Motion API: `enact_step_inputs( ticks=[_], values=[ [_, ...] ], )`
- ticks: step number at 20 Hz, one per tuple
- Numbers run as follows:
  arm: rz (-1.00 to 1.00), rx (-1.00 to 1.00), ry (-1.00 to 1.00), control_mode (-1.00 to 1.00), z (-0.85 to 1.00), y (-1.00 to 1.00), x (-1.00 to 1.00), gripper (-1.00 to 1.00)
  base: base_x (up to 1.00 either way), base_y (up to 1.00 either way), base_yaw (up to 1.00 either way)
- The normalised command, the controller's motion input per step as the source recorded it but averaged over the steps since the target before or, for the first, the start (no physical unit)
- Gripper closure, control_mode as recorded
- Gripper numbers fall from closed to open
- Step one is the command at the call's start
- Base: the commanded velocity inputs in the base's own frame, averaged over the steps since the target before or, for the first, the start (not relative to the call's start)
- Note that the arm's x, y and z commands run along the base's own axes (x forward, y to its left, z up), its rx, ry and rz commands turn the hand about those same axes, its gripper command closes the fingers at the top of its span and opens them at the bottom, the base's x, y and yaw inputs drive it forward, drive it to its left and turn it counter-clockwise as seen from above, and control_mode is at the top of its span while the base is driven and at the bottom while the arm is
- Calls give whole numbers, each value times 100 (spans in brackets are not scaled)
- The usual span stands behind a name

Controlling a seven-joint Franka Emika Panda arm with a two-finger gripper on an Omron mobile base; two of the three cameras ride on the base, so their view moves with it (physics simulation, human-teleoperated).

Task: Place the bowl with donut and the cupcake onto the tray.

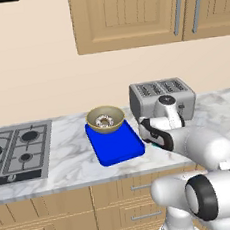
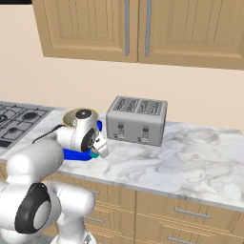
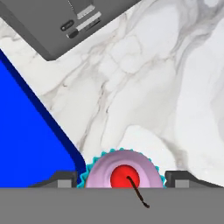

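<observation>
item: gripper (image 3: 121, 180), nearest the lens; its two dark finger tips stand one to each side of the cupcake (image 3: 122, 174), so the jaws bracket it from above, though whether they press the wrapper or stand just off it cannot be told. item: cupcake, teal wrapper, pink frosting, red top with a thin dark stem; it sits on the marble counter (image 3: 144, 87) just beside the rounded corner of the tray (image 3: 26, 131), not on it, which by my reading is why the hand is lowered here: this is the one piece left to carry over. in the left base view the arm bends low over the counter at the tray's right edge, a sliver of teal showing beneath the hand. item: tray, bright blue, raised rim, flat on the counter between stovetop (image 1: 17, 150) and toaster (image 1: 161, 98). item: bowl (image 1: 105, 119), tan, resting on the tray's far end, its placing apparently done. item: donut (image 1: 104, 121), whitish icing, lying inside the bowl. item: toaster, grey, four slots, standing behind the cupcake and well clear of a short sideways carry. item: wooden wall cabinets (image 1: 141, 11), farthest, above the counter.
</observation>
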Motion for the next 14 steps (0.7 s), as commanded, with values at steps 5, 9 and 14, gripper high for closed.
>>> enact_step_inputs(
  ticks=[5, 9, 14],
  values=[
    [0, 0, -6, -100, 21, 49, 1, 100, 0, 0, 0],
    [0, 0, -6, -100, 0, 41, 16, 100, 0, 0, 0],
    [0, -1, -5, -100, 0, 28, 27, 100, 0, 0, 0]
  ],
)
